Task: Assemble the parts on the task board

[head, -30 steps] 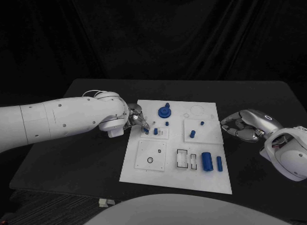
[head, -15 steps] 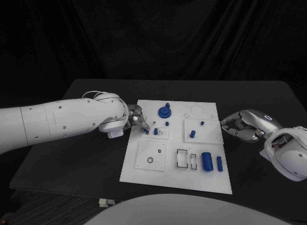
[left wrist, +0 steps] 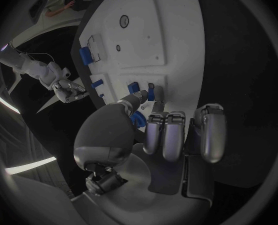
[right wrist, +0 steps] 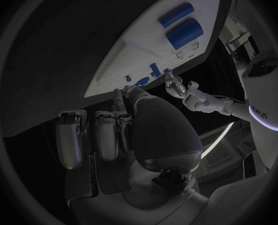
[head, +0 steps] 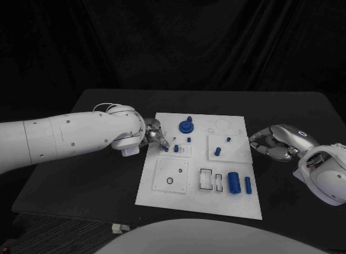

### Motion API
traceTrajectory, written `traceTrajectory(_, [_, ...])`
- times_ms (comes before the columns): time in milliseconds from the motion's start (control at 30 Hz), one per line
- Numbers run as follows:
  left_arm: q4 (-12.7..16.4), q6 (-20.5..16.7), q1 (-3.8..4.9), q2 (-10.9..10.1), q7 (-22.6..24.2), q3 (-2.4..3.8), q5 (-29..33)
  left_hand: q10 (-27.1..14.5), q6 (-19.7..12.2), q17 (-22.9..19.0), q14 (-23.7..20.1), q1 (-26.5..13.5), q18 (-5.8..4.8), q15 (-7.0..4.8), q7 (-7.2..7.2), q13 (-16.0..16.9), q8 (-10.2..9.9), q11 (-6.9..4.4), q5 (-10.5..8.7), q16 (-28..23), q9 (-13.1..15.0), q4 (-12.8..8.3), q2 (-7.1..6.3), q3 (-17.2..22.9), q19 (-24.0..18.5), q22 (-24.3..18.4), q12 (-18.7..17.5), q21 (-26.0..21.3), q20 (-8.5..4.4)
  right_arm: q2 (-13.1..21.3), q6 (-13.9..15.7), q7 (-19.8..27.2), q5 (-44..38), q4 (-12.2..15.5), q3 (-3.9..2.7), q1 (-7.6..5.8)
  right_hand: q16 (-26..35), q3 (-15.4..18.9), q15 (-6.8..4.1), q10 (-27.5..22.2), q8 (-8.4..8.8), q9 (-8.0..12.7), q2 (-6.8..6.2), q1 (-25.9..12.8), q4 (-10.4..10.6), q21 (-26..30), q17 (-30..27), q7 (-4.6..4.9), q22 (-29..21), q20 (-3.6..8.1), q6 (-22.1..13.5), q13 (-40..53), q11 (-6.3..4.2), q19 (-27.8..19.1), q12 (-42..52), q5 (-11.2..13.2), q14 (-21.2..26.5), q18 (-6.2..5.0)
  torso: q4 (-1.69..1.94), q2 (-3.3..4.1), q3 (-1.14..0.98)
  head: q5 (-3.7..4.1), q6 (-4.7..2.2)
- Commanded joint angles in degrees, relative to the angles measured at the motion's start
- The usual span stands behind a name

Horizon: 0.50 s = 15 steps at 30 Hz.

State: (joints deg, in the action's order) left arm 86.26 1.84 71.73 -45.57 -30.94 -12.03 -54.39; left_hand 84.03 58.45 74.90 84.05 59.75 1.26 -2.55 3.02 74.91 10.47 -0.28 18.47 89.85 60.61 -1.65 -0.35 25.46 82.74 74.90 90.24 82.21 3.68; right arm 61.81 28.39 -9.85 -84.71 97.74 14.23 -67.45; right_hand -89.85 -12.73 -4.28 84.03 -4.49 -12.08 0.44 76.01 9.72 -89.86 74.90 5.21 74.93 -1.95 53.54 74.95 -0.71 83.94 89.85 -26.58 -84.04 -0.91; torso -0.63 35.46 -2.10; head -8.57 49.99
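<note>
Two robot hands sit at the white task board point(head: 200, 185) on the black worktop point(head: 89, 180) — the left robot hand point(head: 155, 136) reaches over its left edge, fingertips at a small blue part point(head: 165, 148), though whether it grips it is unclear. The right robot hand point(head: 271, 143) rests just off the board's right edge, fingers curled in around nothing — blue cylinders point(head: 234, 181) lie near the board's front.

Dim scene against black drapery; the flat white rectangular task board point(head: 196, 180) is the brightest surface, evenly lit, without glare. Around it the matte black tabletop point(head: 89, 174) swallows shadows. Wrist views curve the board's straight edges.
</note>
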Motion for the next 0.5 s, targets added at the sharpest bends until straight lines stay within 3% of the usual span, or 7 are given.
traceTrajectory(33, [0.29,1.39,-0.52,-0.13,-0.90,-0.33,-0.24,5.97,0.23,15.10,5.95,0.14,1.01,-0.37,-0.20,15.09,-0.13,-0.38,-0.01,0.15,0.10,0.11,0.68,0.09,-0.23,12.08,-0.24,-0.32,-0.07,0.04,-0.46,-1.17,-0.14,0.12,-0.03,0.18,0.09,-0.29,0.35,5.97,0.26,0.05,-0.24,0.37,-0.02,0.29,14.50,0.04,14.89,-0.51,0.55,15.05,0.28,5.79,0.15,-0.21,-5.83,0.78,-0.04,0.02,0.01,-0.06,0.01])
traceTrajectory(500, [0.67,2.20,-0.54,-0.22,-1.41,-0.33,-0.24,5.97,0.23,15.10,5.95,0.27,1.03,-0.40,-0.21,15.09,-0.12,-0.41,0.24,0.15,0.10,-0.04,0.64,0.19,-0.30,12.05,-0.24,-0.41,-0.09,0.00,-0.60,-1.25,-0.14,0.00,-0.03,0.22,0.09,-0.36,0.35,5.97,0.27,0.06,-0.22,0.38,-0.06,0.27,14.52,0.04,14.90,-0.51,0.55,15.05,0.28,5.81,0.15,-0.22,-5.83,0.79,-0.09,0.00,0.02,-0.06,0.01])
